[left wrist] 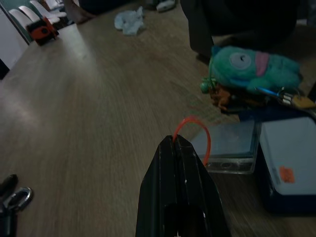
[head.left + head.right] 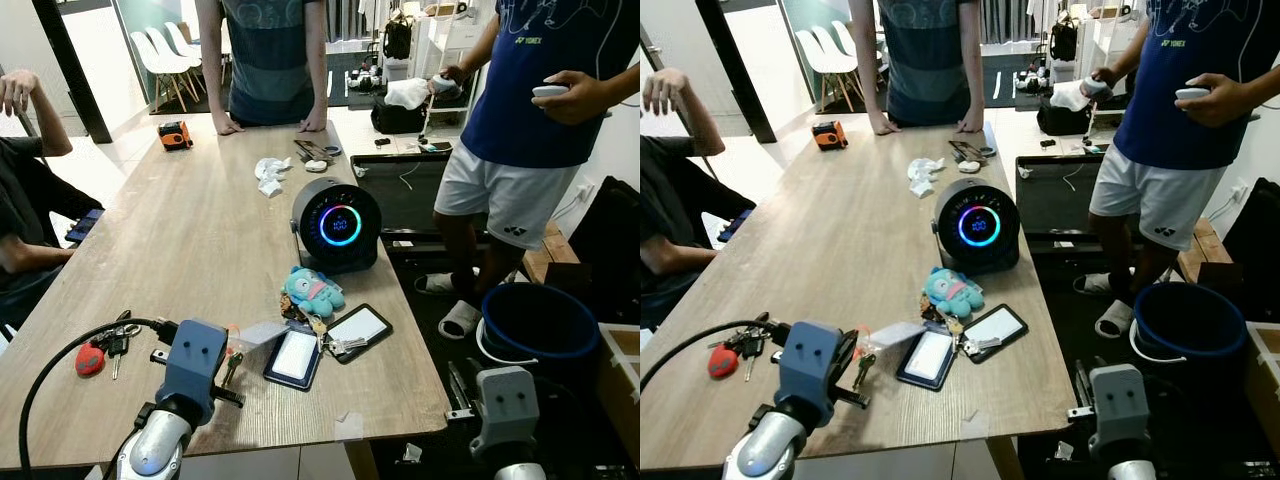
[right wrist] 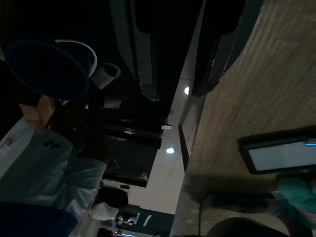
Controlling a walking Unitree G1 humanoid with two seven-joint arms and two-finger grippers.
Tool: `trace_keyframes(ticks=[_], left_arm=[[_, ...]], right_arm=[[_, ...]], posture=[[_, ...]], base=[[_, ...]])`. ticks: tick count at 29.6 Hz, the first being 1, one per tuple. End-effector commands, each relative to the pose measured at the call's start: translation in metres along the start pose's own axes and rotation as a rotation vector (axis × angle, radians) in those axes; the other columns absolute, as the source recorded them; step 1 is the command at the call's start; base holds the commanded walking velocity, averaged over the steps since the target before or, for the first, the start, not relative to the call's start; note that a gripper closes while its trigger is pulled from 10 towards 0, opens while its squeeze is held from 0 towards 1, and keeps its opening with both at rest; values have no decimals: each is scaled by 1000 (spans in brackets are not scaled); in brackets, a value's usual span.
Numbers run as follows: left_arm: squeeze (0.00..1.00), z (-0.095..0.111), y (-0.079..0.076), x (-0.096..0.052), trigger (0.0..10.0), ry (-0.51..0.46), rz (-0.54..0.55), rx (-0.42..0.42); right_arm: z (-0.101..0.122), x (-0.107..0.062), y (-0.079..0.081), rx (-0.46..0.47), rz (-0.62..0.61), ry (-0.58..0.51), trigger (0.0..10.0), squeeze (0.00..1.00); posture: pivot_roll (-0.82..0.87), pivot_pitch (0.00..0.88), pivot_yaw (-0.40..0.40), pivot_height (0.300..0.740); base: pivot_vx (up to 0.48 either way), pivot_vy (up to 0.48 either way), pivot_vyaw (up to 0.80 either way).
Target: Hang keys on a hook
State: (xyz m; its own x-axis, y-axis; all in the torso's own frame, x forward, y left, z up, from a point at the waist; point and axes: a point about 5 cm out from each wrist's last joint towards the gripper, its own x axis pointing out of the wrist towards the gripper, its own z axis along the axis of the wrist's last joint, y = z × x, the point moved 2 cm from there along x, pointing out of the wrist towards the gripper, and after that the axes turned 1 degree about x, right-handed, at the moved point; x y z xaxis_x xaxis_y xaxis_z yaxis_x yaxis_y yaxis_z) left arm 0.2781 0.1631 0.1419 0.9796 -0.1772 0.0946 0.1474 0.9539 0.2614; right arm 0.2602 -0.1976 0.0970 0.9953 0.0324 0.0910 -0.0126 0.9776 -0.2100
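Left eye view: left gripper [image 1: 177, 143] low in frame over the wooden table [image 2: 190, 230], fingers pressed together (thin orange loop [image 1: 195, 129] at the tips, pinch unclear). Keys [image 2: 340, 345] lie lower centre by the teal plush [image 2: 312, 290] and card holders [image 2: 295, 358]; another key bunch [image 2: 112, 340] lower left. Right gripper [image 2: 505, 400] off the table edge, lower right, can't tell its fingers. "YONEX" reads on a person's blue shirt [image 2: 545, 70], upper right.

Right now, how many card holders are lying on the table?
2: a dark blue card holder near the front edge, and a black card holder beside it toward the robot's right. Others may be hidden.
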Motion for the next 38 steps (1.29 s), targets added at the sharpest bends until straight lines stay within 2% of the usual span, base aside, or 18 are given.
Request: trace_keyframes(ticks=[1,17,38], left_arm=[[0,-2,3,-4,10000,16,11,14],[0,-1,0,-2,10000,25,3,-19],[0,-1,-4,-1,10000,31,15,-9]], right_arm=[[-1,-2,7,2,23,13,10000,0],[8,-2,16,51,37,4,10000,0],[7,0,20,74,45,16,10000,0]], posture=[[43,101,85,740],[29,111,91,740],[37,111,86,740]], base=[[0,0,0],[0,0,0],[0,0,0]])
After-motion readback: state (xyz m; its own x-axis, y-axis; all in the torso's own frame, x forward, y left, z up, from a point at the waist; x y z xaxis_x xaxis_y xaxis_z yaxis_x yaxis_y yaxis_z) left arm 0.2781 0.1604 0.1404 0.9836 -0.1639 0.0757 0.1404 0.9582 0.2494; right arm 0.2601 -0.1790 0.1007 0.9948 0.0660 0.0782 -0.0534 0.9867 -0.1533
